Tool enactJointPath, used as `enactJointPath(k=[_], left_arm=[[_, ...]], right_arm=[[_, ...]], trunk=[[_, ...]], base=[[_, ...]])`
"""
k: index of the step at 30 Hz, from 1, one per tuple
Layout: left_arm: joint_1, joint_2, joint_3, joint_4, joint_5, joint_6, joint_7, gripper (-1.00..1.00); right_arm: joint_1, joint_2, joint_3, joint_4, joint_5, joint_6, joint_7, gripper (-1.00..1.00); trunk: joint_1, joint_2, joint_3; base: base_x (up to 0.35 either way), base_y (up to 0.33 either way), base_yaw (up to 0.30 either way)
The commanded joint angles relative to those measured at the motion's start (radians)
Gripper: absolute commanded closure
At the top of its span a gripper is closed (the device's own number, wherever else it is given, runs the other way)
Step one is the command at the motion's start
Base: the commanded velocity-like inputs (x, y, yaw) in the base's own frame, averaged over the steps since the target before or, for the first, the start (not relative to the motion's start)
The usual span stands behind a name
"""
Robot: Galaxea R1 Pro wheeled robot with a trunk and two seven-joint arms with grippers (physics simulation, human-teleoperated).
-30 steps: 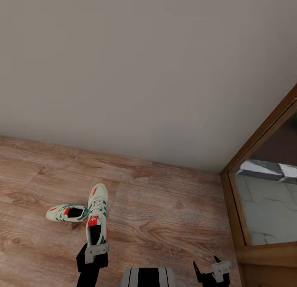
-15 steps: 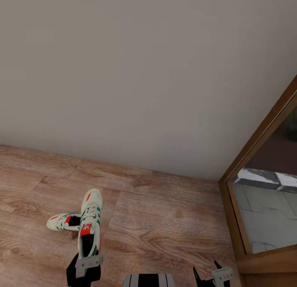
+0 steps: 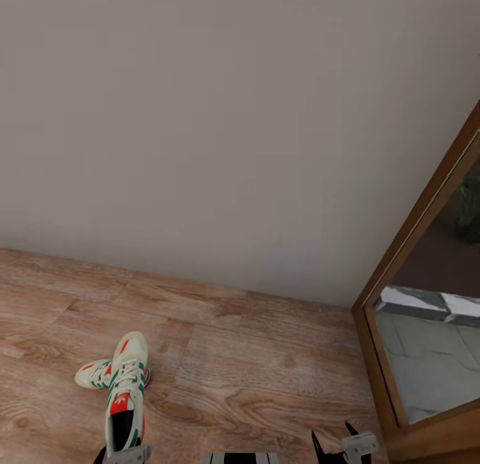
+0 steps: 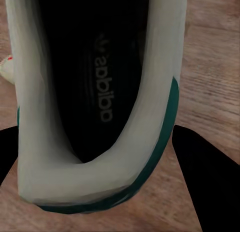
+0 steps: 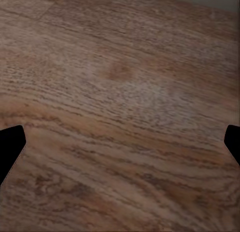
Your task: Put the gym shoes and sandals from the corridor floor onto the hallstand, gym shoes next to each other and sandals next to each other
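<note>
One gym shoe (image 3: 125, 391), white with teal stripes and an orange-red tongue, hangs above the corridor floor (image 3: 267, 357) with its toe pointing away from me. My left gripper (image 3: 125, 452) is shut on its heel at the lower edge of the head view. In the left wrist view the heel collar of that gym shoe (image 4: 95, 92) sits between the black fingers (image 4: 200, 177). The other gym shoe (image 3: 92, 374) lies on the planks just left of it. My right gripper (image 3: 333, 441) is open over bare floor (image 5: 120, 92). The sandals and the hallstand are out of view.
A plain beige wall (image 3: 233, 117) rises straight ahead behind the planks. A wooden door frame (image 3: 413, 251) stands at the right, with grey stone paving (image 3: 427, 357) beyond it.
The camera has tilted, so the whole picture slid downward. Relative to the floor, my left gripper has carried the held gym shoe leftward and nearer to me. The other shoe stays put.
</note>
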Motion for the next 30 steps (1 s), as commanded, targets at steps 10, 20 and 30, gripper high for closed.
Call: enactJointPath(k=[10, 20, 30], left_arm=[[0.0, -0.003, 0.052, 0.008, 0.005, -0.014, 0.005, 1.0], [0.0, -0.002, 0.055, 0.008, 0.005, -0.015, 0.005, 1.0], [0.001, -0.002, 0.056, 0.008, 0.004, -0.015, 0.005, 1.0]], right_arm=[[-0.001, 0.002, -0.007, 0.027, 0.002, -0.004, 0.01, -1.0], [-0.001, 0.002, -0.007, 0.029, 0.003, -0.004, 0.01, -1.0], [-0.001, 0.002, -0.007, 0.028, 0.001, -0.004, 0.01, -1.0]], trunk=[[-0.005, 0.002, 0.054], [-0.009, 0.004, 0.106], [-0.016, 0.014, 0.133]], base=[[0.0, 0.0, 0.0], [0.0, 0.0, 0.0], [0.0, 0.0, 0.0]])
